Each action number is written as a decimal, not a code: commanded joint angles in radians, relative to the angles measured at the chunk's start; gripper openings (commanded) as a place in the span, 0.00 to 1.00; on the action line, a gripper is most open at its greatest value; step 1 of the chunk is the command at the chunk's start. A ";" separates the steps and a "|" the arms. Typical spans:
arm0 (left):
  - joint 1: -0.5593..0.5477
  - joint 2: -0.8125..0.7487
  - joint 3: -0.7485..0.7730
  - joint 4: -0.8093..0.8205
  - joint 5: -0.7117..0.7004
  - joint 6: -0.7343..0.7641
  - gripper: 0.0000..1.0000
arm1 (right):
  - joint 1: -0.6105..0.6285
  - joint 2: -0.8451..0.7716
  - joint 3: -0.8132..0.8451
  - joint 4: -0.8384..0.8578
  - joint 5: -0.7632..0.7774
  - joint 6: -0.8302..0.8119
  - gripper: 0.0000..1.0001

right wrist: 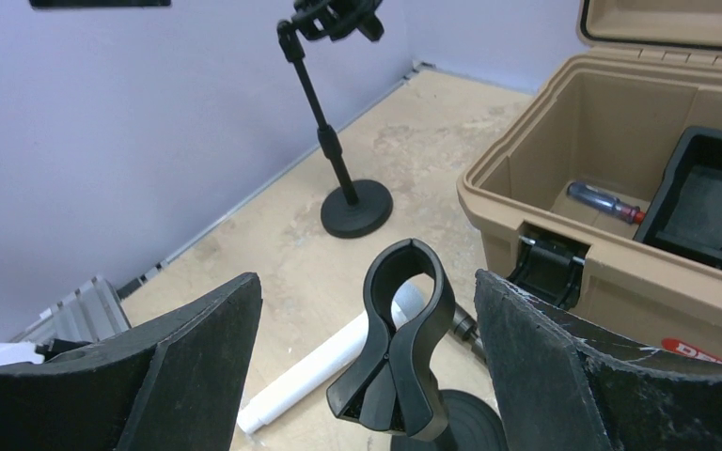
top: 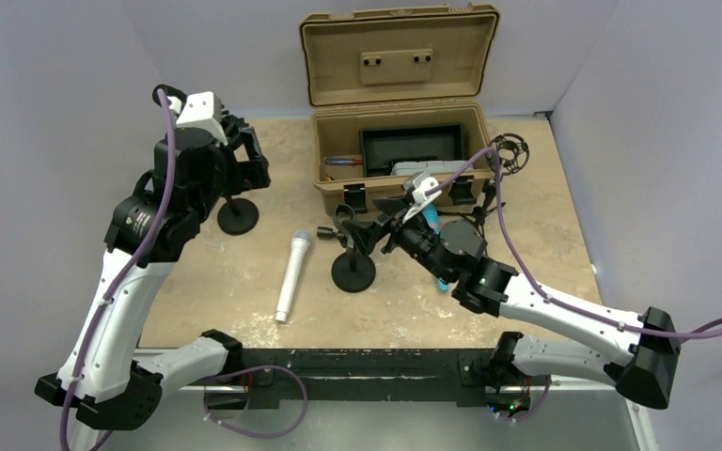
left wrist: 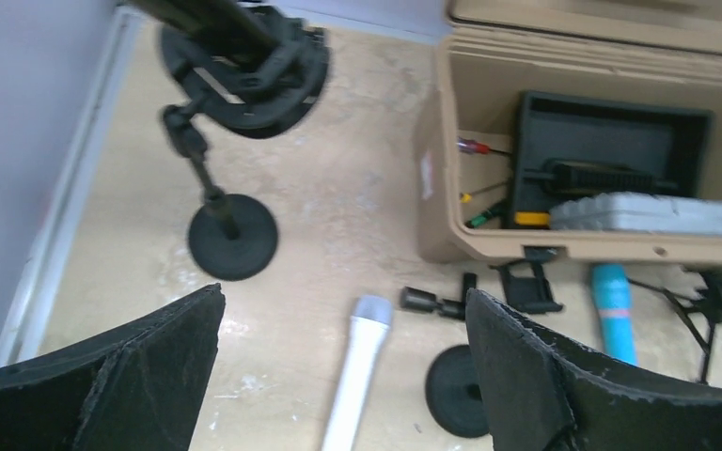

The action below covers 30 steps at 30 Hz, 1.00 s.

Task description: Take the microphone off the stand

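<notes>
A white microphone with a grey head lies flat on the table, left of a short black stand with a round base. It also shows in the left wrist view and the right wrist view. The stand's clip is empty and sits in front of my right gripper's open jaws. My right gripper is open near the clip without touching it. My left gripper is open and empty, raised at the far left above a second black stand.
An open tan case holding a black tray and tools stands at the back. A teal cylinder and a black tripod lie in front of the case. A round shock mount sits to the case's right.
</notes>
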 commanded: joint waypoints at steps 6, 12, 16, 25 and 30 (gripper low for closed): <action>0.357 0.027 0.099 -0.027 0.167 -0.185 0.99 | -0.002 -0.156 -0.043 -0.009 0.029 -0.001 0.82; 0.409 0.022 0.079 0.078 0.224 -0.226 0.98 | -0.002 -0.208 -0.080 -0.003 0.038 0.007 0.83; 0.409 0.051 0.074 0.113 0.175 -0.210 0.98 | -0.002 -0.197 -0.083 0.009 0.042 0.006 0.83; 0.409 0.164 0.060 0.264 0.041 -0.199 0.95 | -0.002 -0.145 -0.049 0.015 0.050 -0.015 0.83; 0.411 0.226 0.071 0.309 -0.005 -0.205 0.92 | -0.001 -0.169 -0.064 0.006 0.056 -0.002 0.83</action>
